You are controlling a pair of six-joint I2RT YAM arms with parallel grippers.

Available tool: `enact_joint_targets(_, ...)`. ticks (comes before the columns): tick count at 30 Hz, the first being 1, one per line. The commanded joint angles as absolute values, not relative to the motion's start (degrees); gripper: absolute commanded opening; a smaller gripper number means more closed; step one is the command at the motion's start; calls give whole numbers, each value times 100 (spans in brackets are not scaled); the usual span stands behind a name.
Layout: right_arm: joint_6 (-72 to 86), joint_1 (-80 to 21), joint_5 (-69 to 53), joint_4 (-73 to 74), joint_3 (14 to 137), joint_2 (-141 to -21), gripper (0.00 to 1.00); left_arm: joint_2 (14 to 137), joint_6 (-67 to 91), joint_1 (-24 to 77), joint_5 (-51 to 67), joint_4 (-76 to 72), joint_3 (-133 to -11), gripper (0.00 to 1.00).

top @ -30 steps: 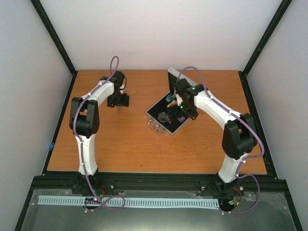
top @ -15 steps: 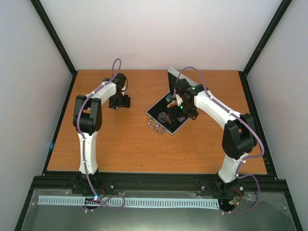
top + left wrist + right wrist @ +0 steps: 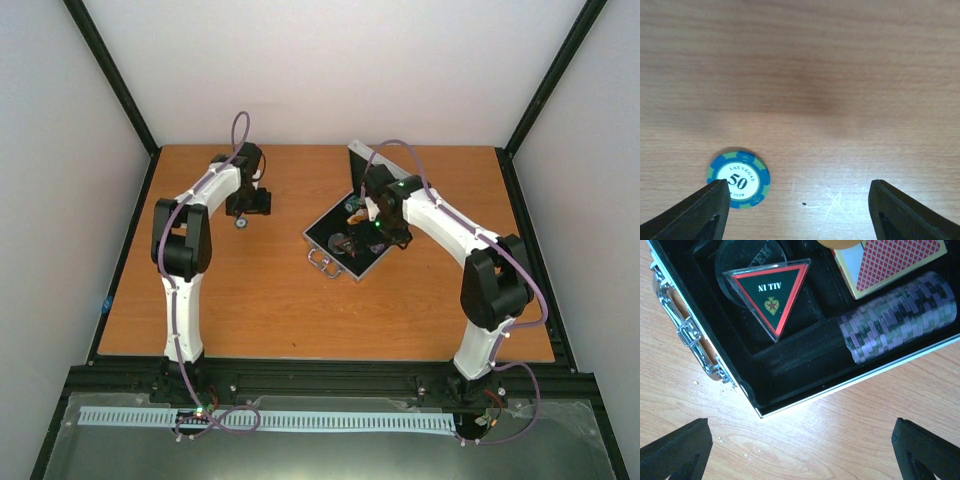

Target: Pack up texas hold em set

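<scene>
The open aluminium case (image 3: 316, 240) lies mid-table with its lid raised. In the right wrist view its black lining (image 3: 790, 360) holds a black-red triangle (image 3: 769, 292) on a clear disc (image 3: 740, 260), a red-patterned card pack (image 3: 890, 260), an orange disc's edge (image 3: 840, 242) and a row of purple chips (image 3: 900, 315). My right gripper (image 3: 800, 455) hangs open over the case's near corner. One blue-green "50" chip (image 3: 738, 179) lies flat on the wood by the left finger of my left gripper (image 3: 797, 212), open and empty; this chip (image 3: 241, 223) shows just near of the gripper.
The case's metal handle (image 3: 682, 325) sticks out on its left side, seen from above as handle (image 3: 322, 263). Black frame rails (image 3: 130, 260) and white walls border the wooden table (image 3: 300, 310). Scratches mark the wood between the left fingers.
My left gripper has shifted slightly toward the far edge, and the blue-green chip now shows on the table just near of it. The right arm has barely moved.
</scene>
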State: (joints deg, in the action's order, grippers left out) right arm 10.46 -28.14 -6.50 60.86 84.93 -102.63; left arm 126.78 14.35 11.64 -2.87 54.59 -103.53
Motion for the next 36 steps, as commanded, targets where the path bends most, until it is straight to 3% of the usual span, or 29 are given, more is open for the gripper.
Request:
enact_joint_targets(1,963,-2777,-669,6136,8778,-10443,100,12736,1348,1115,-477,5690,-10822,78)
enact_joint_targets(27,986,-2773,-622,6259,8963,-10672,100,13254,1199,748,-302,5622,-10453,78)
enact_joint_targets(36,1062,-2771,-619,6243,8957,-10654,100,12985,1164,703,-306,5632,-10034,62)
